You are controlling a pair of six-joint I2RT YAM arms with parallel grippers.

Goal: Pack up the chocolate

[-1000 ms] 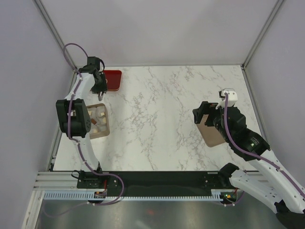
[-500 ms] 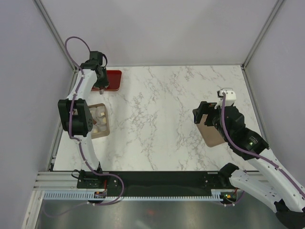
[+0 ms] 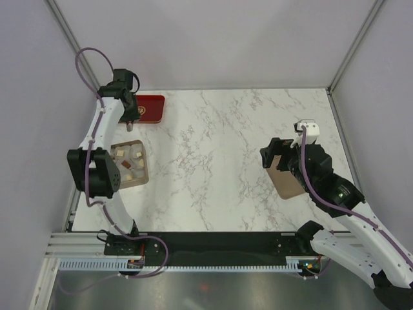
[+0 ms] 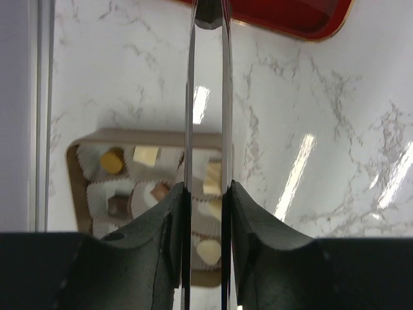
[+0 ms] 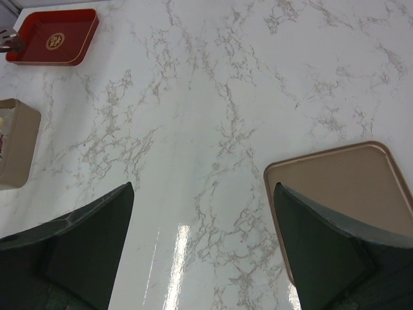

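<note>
The chocolate (image 3: 131,163) lies as small cream, tan and brown pieces in paper cups inside a tan box (image 3: 143,169), also seen in the left wrist view as chocolate (image 4: 147,156) in the box (image 4: 72,169). My left gripper (image 3: 127,106) (image 4: 206,192) is shut on thin metal tongs (image 4: 191,97). Their blades run nearly parallel to a dark tip at the near edge of the red tray (image 3: 150,107) (image 4: 284,16). Whether that tip holds a piece I cannot tell. My right gripper (image 3: 274,155) (image 5: 203,187) is open, hovering with nothing in it.
A flat tan lid (image 3: 287,184) (image 5: 342,187) lies on the marble table under the right gripper's right finger. The red tray (image 5: 55,35) carries a round gold emblem. Frame posts and grey walls stand close along the table's left and right edges.
My left arm has swung left and back, uncovering the box of chocolate, and the tongs now point at the red tray's left part. The right arm has stayed put.
</note>
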